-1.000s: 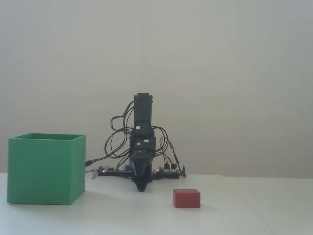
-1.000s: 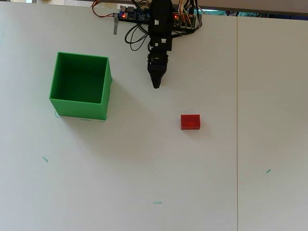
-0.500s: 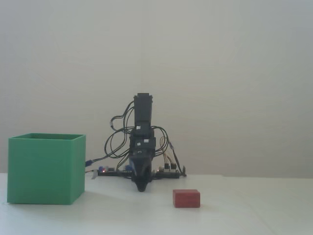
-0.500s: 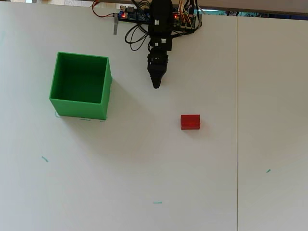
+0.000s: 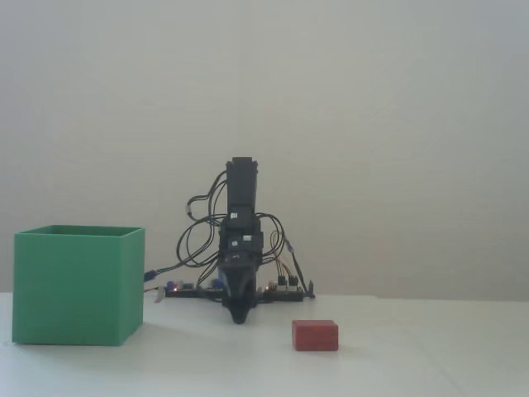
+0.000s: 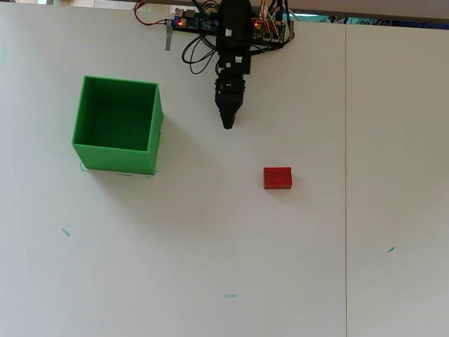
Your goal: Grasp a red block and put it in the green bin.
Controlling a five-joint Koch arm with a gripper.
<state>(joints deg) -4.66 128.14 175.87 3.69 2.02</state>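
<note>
A small red block [image 6: 278,177] lies on the white table, right of centre in the overhead view; the fixed view shows the red block [image 5: 315,335] low and right of the arm. The green bin [image 6: 118,124] stands empty at the left, seen from the side as the green bin [image 5: 77,284] in the fixed view. My black gripper [image 6: 227,124] points down toward the table near the arm's base, its jaws pressed to a single tip, shut and holding nothing. The gripper [image 5: 239,317] hangs just above the table, up and left of the block.
The arm's base with circuit boards and loose wires [image 6: 203,24] sits at the table's far edge. A seam [image 6: 345,175] runs down the table to the right of the block. Small green tape marks [image 6: 229,295] dot the near part.
</note>
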